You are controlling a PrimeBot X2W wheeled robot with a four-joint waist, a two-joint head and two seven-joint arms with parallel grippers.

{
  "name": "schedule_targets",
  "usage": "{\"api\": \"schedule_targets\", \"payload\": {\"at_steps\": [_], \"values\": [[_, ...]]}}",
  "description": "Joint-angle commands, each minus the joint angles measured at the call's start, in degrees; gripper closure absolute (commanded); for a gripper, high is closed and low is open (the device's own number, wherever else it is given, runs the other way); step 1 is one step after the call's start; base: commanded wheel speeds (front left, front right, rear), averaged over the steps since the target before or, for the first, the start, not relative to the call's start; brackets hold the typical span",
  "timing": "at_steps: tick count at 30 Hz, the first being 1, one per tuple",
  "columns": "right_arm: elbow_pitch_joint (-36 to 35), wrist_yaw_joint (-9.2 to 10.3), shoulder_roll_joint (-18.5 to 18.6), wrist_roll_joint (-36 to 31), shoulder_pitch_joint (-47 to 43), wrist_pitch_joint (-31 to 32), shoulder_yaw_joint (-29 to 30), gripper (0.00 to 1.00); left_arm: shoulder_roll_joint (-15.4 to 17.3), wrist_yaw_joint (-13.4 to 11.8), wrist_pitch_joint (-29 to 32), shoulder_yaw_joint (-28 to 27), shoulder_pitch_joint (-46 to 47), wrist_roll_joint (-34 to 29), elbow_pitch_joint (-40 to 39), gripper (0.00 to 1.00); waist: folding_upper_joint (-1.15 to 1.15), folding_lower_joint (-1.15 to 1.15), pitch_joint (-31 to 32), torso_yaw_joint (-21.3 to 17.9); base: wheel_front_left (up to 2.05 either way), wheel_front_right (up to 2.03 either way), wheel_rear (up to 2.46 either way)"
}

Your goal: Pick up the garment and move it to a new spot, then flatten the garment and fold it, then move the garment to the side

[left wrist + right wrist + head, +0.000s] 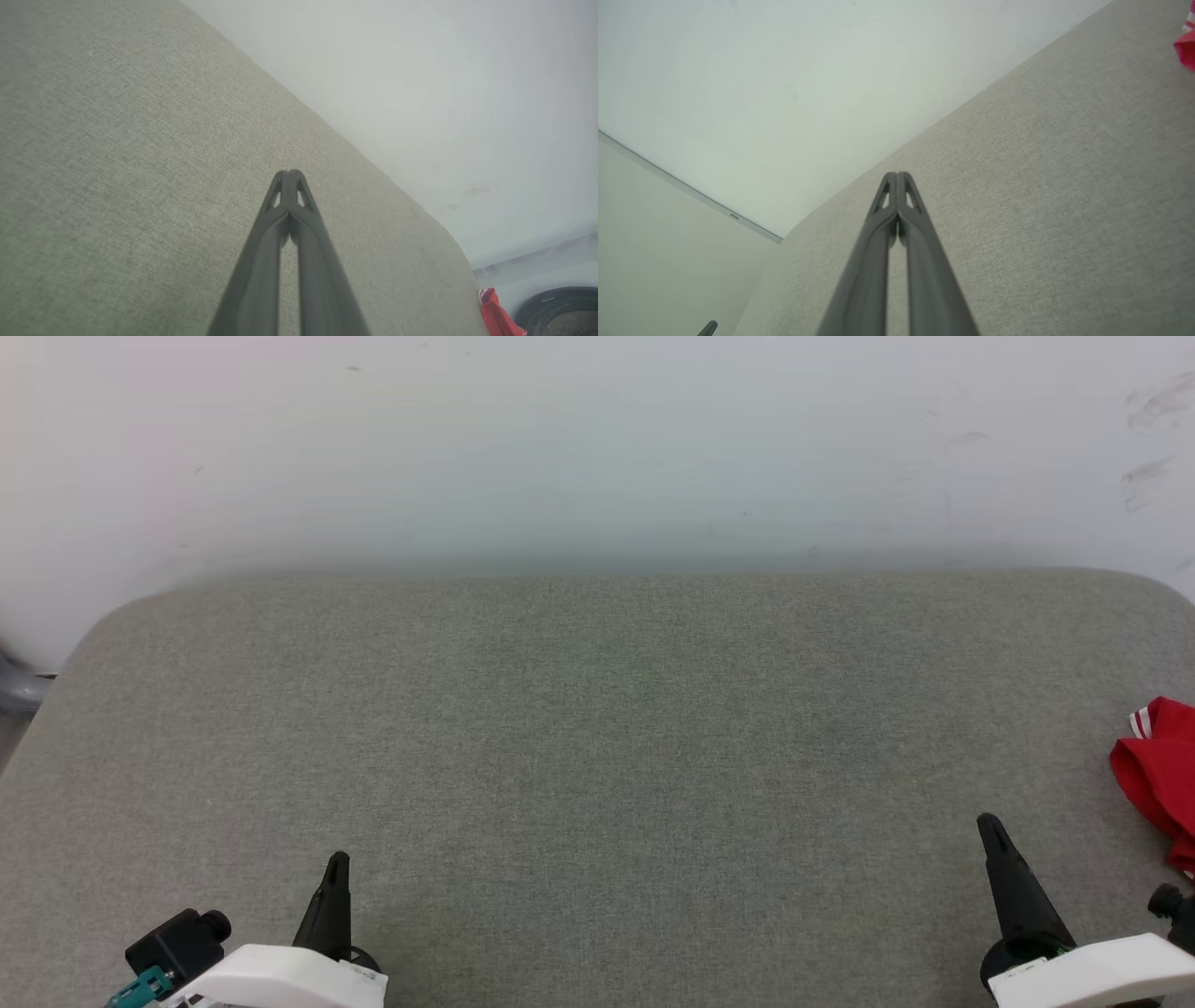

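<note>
Far right edge of frame: red jersey [1159,770] bunched on grey fabric tabletop [597,737], mostly cropped. Both pinched closed, empty: left gripper [337,863] lower left, right gripper [990,826] lower right. Risk imo: half-blind reach shoves jersey off edge.

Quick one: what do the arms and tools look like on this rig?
Left tool and right tool: two long dark fingers each, tapering to a point, triangular cut-outs near the tips. White wrist shells. Black camera block with teal connector beside the left wrist.
</note>
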State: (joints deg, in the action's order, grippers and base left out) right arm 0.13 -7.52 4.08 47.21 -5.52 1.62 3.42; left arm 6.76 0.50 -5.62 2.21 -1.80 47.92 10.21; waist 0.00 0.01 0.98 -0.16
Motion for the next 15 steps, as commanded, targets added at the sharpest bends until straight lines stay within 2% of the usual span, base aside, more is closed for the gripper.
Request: {"api": "schedule_targets", "payload": {"at_steps": [1,15], "values": [[-0.1,0.01,0.6,2.1,1.7,0.2,0.0,1.0,0.0,0.5,0.5,-0.6,1.7,1.9,-0.4,1.0,0.0,-0.01,0.0,0.0,0.0,0.0,0.0],[3.2,0.01,0.7,12.9,4.2,0.7,0.0,1.0,-0.9,2.1,3.3,-2.5,3.2,11.9,0.6,1.0,0.0,-0.01,-0.2,0.0,0.0,0.0,0.0]]}}
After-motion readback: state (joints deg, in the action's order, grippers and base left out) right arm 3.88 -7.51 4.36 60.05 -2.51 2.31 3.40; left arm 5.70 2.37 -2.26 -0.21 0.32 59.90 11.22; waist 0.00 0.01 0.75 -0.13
